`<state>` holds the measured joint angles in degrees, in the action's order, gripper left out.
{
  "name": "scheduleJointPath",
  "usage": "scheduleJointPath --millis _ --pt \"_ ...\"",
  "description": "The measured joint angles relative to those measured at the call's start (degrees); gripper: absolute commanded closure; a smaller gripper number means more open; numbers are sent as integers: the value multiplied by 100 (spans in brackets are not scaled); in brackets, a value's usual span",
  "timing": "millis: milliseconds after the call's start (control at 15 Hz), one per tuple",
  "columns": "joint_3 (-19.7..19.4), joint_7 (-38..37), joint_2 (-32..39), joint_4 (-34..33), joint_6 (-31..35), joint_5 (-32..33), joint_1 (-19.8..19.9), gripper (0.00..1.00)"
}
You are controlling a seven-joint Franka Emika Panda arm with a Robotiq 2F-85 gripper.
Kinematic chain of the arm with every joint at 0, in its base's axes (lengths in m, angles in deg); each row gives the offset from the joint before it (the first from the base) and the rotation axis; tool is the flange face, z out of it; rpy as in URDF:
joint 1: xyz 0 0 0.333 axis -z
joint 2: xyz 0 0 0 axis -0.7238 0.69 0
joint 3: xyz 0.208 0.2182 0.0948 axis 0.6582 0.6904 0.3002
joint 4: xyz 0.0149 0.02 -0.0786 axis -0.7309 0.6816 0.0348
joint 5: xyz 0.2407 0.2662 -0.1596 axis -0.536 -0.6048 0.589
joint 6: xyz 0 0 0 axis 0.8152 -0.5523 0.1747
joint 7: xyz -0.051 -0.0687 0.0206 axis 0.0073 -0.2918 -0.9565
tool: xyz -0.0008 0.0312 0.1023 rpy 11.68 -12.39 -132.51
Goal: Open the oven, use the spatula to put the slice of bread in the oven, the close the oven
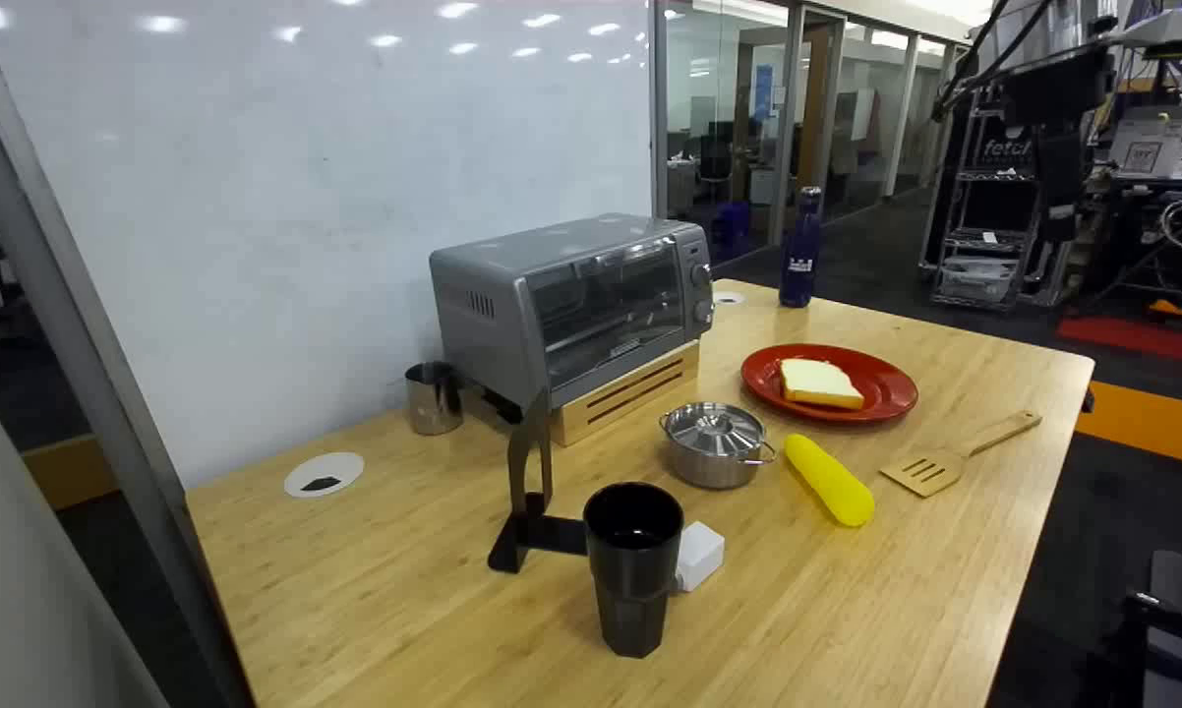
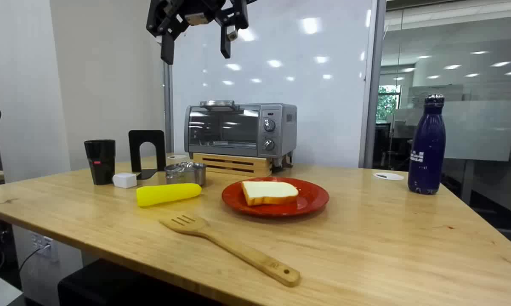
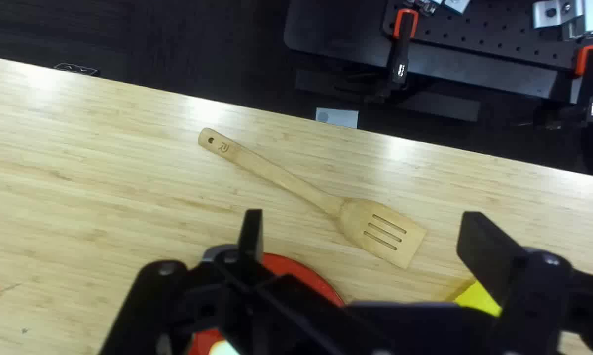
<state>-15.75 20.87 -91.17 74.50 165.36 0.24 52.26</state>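
The silver-grey oven (image 1: 591, 305) stands on a slatted wooden base at the back, also in an exterior view (image 2: 225, 131); its glass door is shut. The slice of bread (image 1: 820, 382) lies on the red plate (image 1: 891, 388) before it; a corner shows in the wrist view (image 3: 222, 348). The wooden spatula (image 2: 230, 243) lies flat near the table's front edge; it shows whole in the wrist view (image 3: 333, 201). My gripper (image 2: 196, 53) is open, empty and high above the table. In the wrist view its wide-spread fingers (image 3: 363, 219) frame the spatula's blade, well above it.
A lidded silver pot (image 1: 717, 452) stands before the oven, beside a yellow elongated object (image 1: 830, 480). A black cup (image 1: 633, 570), white block (image 1: 700, 556) and black bookend (image 1: 532, 472) stand nearby. A blue bottle (image 2: 427, 144) and metal cup (image 1: 434, 401) flank the oven.
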Motion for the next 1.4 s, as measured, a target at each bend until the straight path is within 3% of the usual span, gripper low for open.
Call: scheduleJointPath --millis 867,1133,1400 --pt "-4 -35 34 -82 26 0 4 0" --pt "-33 293 590 -713 135 10 3 0" --pt "15 1407 1480 -1550 623 34 -19 0"
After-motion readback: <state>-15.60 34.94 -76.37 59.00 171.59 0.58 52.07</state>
